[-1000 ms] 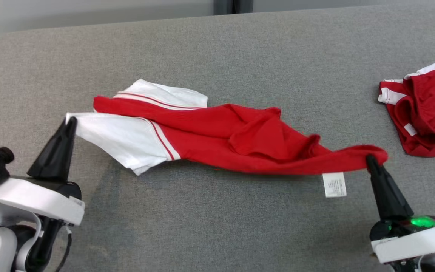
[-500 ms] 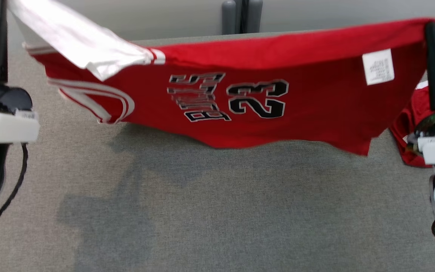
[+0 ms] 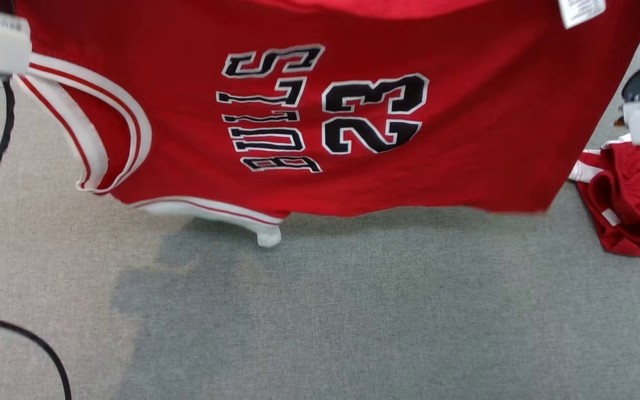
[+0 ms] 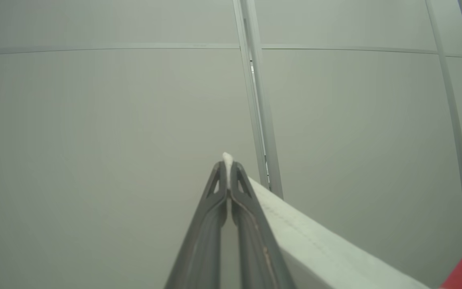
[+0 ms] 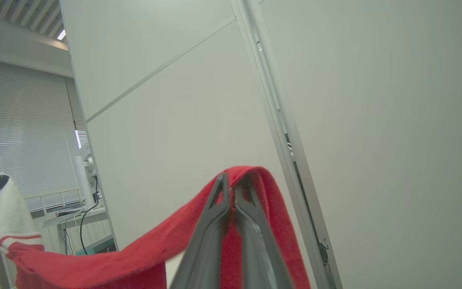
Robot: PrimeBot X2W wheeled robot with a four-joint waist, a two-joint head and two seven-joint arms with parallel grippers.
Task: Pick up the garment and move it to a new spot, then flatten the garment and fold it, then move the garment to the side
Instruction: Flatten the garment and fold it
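Jersey (image 3: 320,111) hangs in the air, spread like a curtain between the two claws, above the far half of the tabletop (image 3: 353,311). It is red with white-and-red trim, and its black print, "BULLS" and "23", reads turned on its side. A white-edged armhole curves down near the left edge of the head view. A white label (image 3: 581,10) hangs at the top right.

The left claw (image 4: 227,166) has its jaws pressed together on the jersey's white part. A small tuft of white cloth pokes out past the tips, and a white band runs away to the lower right of the wrist view, turning red at the corner.

The right claw (image 5: 231,180) is likewise pinched tight on a red fold that drapes over its tips. From there the cloth sags off to the left of that view, toward the white end.

The lower hem hangs close over the tabletop. A white corner droops lowest, and whether it touches the surface cannot be told. The jersey's shadow (image 3: 298,289) lies on the grey cloth below it.

A second garment (image 3: 620,205), also red and white, lies crumpled at the tabletop's right edge, apart from the jersey. A black cable (image 3: 31,339) loops across the near left corner. Both wrist views look onto a pale panelled wall (image 4: 94,120).
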